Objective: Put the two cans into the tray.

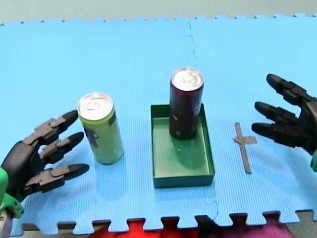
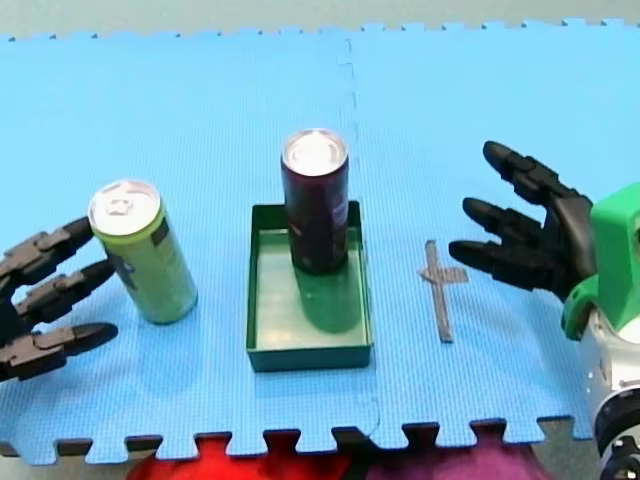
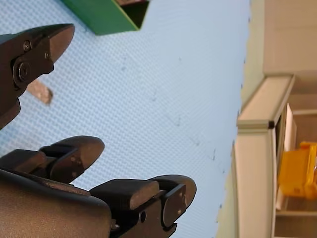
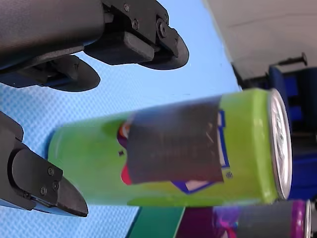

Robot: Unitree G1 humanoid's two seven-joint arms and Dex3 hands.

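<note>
Head views, both: blue foam jigsaw mat (image 1: pixel 99 59) covered the work surface, with a shallow green rectangular tray (image 1: pixel 183 179) near the middle. Dark purple drinks can (image 1: pixel 185 106) stood upright inside the tray, at its far end, silver top up. One can of two was home. Slim lime-green drinks can (image 1: pixel 101 131) stood upright on the mat, outside the tray, to its left and apart from its wall.

Left hand (image 1: pixel 37 156), black, three-fingered, was just left of the green can, released and holding nothing. It was close to the can, but a strip of mat showed between them, so no contact. Right hand (image 1: pixel 287 119) hovered over the mat to the right of the tray, well apart from both cans, likewise released and empty. A grey tape strip (image 1: pixel 243 148) lay on the mat between that hand and the tray.

Second wrist view: green can seen side-on and close, black fingers (image 4: pixel 138 34) on two sides of it, none touching.

Judgement: the step in hand was the reach for the second can, with the task about half done. The next move would call for the left hand to close round the can's mid-body, lift it clear of the tray wall, and carry it right. It should then go down on the bare near half of the tray floor, clear of the purple can. Risk noted: a tall thin can tips easily if nudged before the grip is firm.
</note>
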